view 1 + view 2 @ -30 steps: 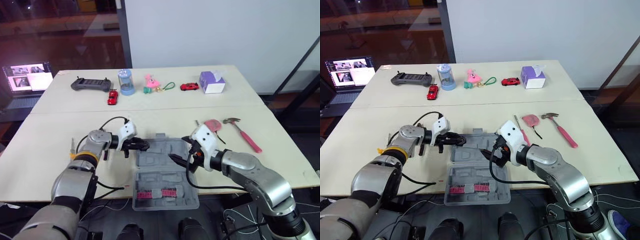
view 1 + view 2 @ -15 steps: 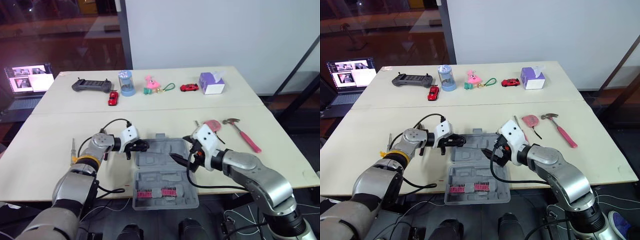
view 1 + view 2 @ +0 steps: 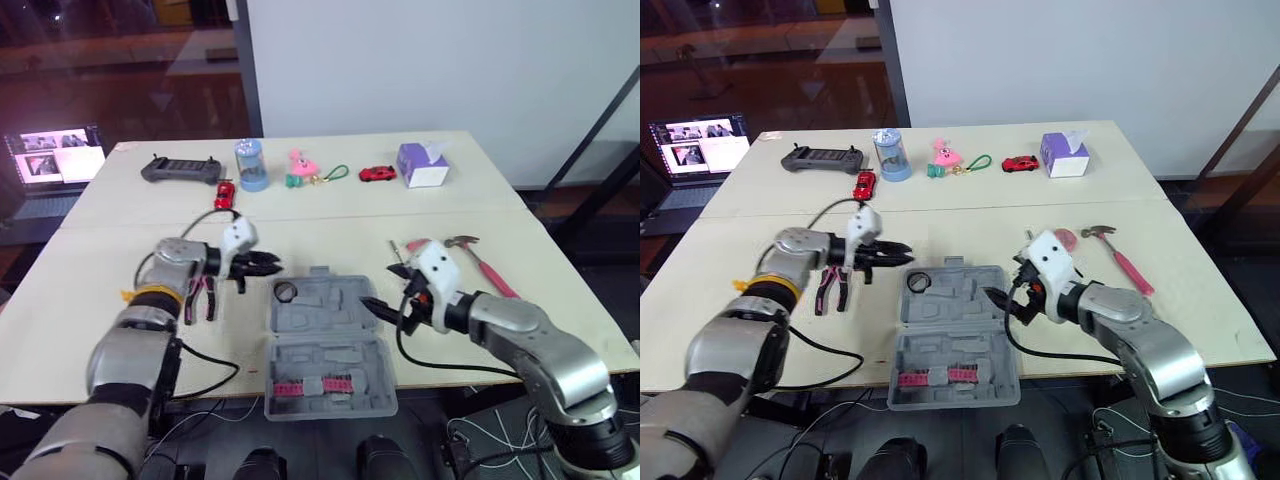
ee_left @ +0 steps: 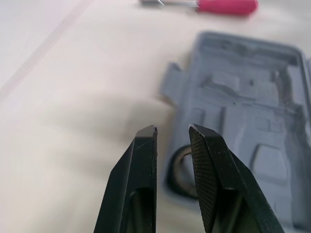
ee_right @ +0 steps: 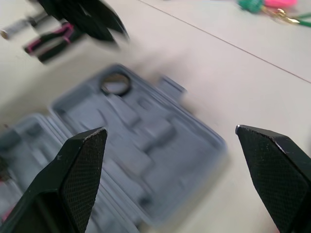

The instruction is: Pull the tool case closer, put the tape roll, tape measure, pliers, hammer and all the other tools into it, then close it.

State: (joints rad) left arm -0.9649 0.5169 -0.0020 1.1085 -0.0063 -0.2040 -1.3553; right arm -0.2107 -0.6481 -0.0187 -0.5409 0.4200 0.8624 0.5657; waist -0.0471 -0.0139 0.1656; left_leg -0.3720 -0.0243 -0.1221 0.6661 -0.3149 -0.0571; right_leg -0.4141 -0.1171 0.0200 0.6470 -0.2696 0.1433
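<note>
The grey tool case (image 3: 325, 340) lies open at the table's front edge. The black tape roll (image 3: 285, 292) rests in its far left corner. My left gripper (image 3: 262, 265) hovers just left of the case, mostly shut and empty; its wrist view has the tape roll (image 4: 182, 170) right past the fingertips (image 4: 146, 138). The pink-handled pliers (image 3: 200, 297) lie on the table under my left forearm. My right gripper (image 3: 380, 310) is wide open and empty at the case's right edge. The pink tape measure (image 3: 425, 245) and the hammer (image 3: 480, 262) lie right of the case.
A pink bit set (image 3: 313, 386) sits in the case's near half. Along the table's back stand a game controller (image 3: 182, 168), a blue jar (image 3: 252, 165), two red toy cars (image 3: 225, 193), a pink toy (image 3: 303, 165) and a tissue box (image 3: 424, 165). A laptop (image 3: 55, 160) is at far left.
My left gripper has drawn back left from the case, and the tape roll now lies in the case's corner. The pliers have come into sight. My right gripper slid right to the case's edge.
</note>
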